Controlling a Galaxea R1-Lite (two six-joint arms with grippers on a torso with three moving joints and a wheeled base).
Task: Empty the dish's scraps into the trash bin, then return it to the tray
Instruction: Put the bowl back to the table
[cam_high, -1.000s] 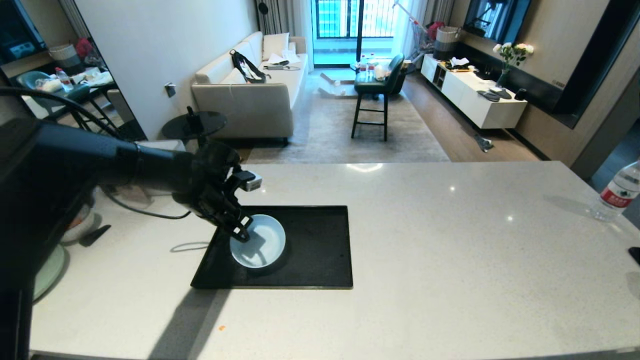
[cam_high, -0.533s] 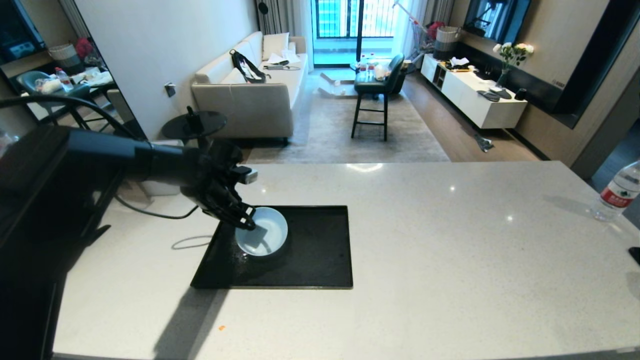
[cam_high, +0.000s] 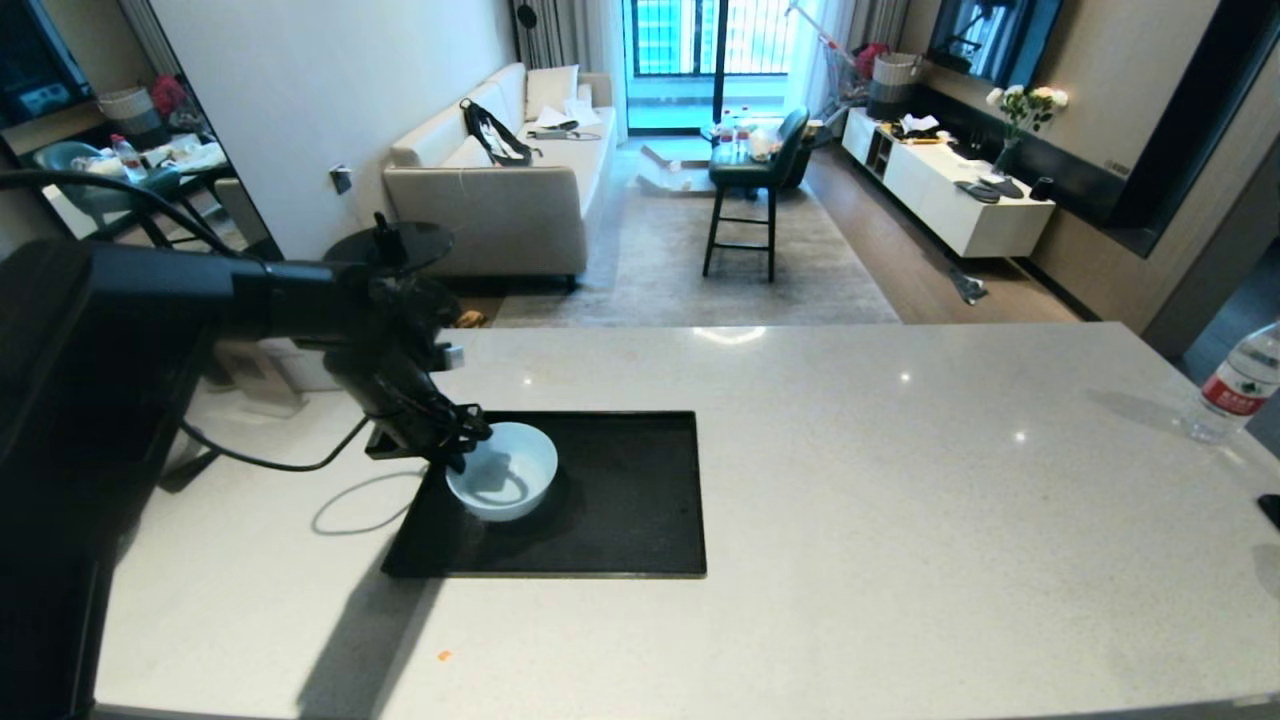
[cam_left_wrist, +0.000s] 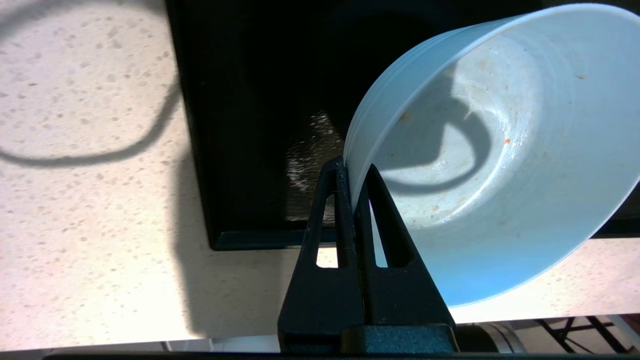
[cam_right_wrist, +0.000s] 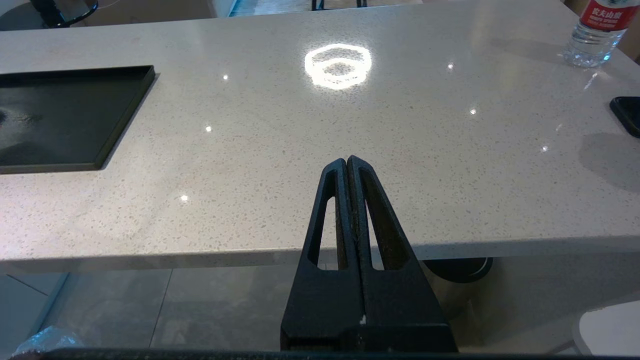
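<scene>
Nearest the robot, the right gripper (cam_right_wrist: 353, 165) hangs parked above the near edge of the counter (cam_high: 850, 480), well to the right of the tray (cam_high: 620, 500), its fingers pressed together on nothing.

Farther in, the tray lies flat on the counter. The bowl (cam_high: 503, 470) sits over the tray's left end, near the left rim, and the left gripper (cam_high: 458, 440) comes in from the tray's left side and pinches the bowl's wall at the rim, one finger inside and one outside. In the left wrist view the bowl (cam_left_wrist: 500, 150) shows its inside tipped toward the camera, and I cannot tell whether its base already rests on the tray (cam_left_wrist: 250, 125) or hangs just above it.

The inside of the bowl holds only smears and a few tiny orange specks; no chunks or sticks are left in it. One orange crumb (cam_high: 443, 656) lies on the counter, nearer the robot than the tray's front left corner. The bin shows partly below the counter's near edge.

By this, the emptying looks done and the return nearly so. What seems left is to settle the bowl flat on the tray, open the fingers and draw the left arm clear.
</scene>
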